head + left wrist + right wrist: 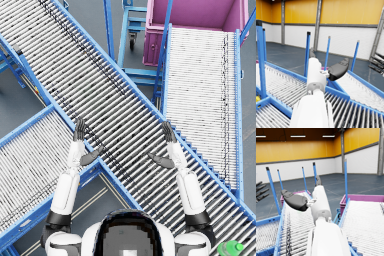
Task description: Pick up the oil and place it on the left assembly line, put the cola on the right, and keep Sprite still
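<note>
Warehouse hall, yellow-and-white walls, grey floor. We log three blue-framed roller lines: central line [115, 105], left line [30, 155], and right line [200, 90] with a pink bin [195, 12] at its far end. Both the left hand [81, 145] and the right hand [169, 147] hover over the central line, fingers spread, holding nothing. A green object [231, 247], possibly the Sprite, shows at the lower right edge. We cannot locate the oil or cola.

Head camera looks steeply down on the left hand [79, 147] and right hand [172, 150] above a roller conveyor [115, 100]. Each wrist camera sits close behind its hand, facing forward. All three views share the roller conveyor.
</note>
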Controlling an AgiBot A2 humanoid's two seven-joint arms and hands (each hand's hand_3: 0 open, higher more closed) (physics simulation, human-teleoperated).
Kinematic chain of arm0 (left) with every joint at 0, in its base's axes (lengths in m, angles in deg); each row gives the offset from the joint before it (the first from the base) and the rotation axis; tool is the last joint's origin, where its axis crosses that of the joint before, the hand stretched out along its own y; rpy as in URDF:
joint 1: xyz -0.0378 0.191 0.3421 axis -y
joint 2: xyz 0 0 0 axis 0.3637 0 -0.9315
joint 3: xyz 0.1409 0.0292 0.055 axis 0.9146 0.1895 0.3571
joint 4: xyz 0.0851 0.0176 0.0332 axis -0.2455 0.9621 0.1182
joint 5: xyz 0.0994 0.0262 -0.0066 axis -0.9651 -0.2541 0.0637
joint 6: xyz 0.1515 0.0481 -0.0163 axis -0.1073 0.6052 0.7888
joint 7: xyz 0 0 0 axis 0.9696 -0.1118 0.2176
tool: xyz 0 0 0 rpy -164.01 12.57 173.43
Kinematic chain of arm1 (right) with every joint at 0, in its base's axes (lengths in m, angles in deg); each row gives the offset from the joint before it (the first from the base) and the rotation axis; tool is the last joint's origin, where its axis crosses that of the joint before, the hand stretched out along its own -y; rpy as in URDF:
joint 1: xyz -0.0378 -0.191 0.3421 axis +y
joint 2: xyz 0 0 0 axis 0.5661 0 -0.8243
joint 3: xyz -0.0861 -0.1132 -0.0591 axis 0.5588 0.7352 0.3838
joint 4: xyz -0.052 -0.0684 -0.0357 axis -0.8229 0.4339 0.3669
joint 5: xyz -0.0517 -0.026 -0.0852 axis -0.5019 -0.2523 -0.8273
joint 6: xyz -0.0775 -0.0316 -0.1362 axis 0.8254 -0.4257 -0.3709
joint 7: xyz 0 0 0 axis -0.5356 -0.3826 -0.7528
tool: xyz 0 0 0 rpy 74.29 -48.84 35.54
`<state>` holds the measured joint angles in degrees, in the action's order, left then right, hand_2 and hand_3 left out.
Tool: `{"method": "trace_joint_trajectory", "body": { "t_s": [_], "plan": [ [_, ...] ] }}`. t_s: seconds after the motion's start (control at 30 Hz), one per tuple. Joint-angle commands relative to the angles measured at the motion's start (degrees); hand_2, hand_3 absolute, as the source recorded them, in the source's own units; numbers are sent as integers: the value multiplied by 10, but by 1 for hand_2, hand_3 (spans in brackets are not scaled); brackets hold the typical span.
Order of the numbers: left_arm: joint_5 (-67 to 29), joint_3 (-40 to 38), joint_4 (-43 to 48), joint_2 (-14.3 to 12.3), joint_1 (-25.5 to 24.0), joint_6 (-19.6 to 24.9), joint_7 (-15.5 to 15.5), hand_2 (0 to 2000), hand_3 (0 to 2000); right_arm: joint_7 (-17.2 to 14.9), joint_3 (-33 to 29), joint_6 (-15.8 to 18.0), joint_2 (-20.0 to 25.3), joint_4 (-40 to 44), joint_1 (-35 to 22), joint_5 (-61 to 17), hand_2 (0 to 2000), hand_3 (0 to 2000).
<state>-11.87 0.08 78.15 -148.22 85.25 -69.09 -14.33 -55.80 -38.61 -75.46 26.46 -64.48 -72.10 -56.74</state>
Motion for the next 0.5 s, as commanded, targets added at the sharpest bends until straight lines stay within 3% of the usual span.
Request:
{"method": "trace_joint_trajectory", "body": {
  "t_s": [0.03, 0.5],
  "plan": [
    [0, 0, 0, 0, 0, 0, 0, 0, 0, 0, 0, 0, 0, 0, 0, 0, 0, 0],
    [0, 0, 0, 0, 0, 0, 0, 0, 0, 0, 0, 0, 0, 0, 0, 0, 0, 0]
  ]
}}
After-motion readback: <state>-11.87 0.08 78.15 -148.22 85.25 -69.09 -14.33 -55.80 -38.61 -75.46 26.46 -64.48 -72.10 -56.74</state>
